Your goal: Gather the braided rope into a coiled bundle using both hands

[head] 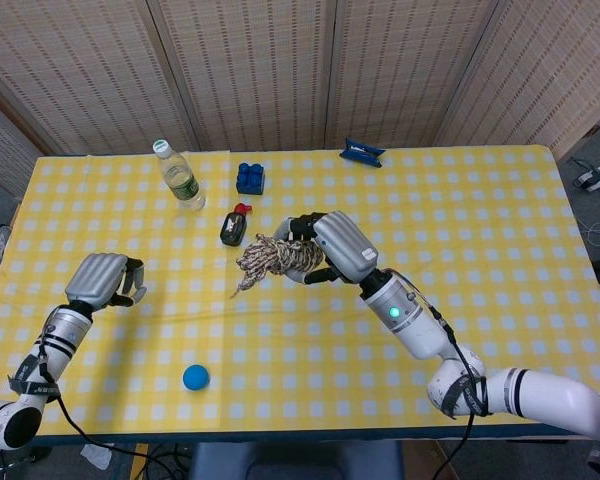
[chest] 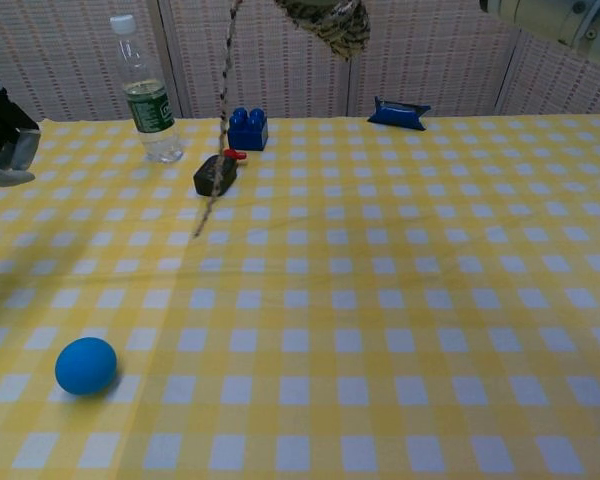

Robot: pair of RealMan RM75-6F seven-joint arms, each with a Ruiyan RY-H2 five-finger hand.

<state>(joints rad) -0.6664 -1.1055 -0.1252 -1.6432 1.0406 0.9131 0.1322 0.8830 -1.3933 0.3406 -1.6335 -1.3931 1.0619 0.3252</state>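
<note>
The braided rope (head: 272, 256) is a beige and brown bundle held above the table by my right hand (head: 332, 246), whose fingers wrap its right side. A loose tail (head: 243, 285) hangs from the bundle's left. In the chest view the bundle (chest: 332, 24) shows at the top edge, and its tail (chest: 220, 110) drops to the cloth beside a small black object. The right hand itself is out of that view. My left hand (head: 107, 279) hovers over the table's left side, well away from the rope, holding nothing with its fingers loosely bent. It also shows at the chest view's left edge (chest: 4, 140).
A water bottle (head: 179, 176), a blue block (head: 250, 178) and a blue packet (head: 363, 152) stand at the back of the yellow checked table (head: 500, 260). A small black object with a red tip (head: 234, 227) lies just left of the rope. A blue ball (head: 195, 377) sits near the front.
</note>
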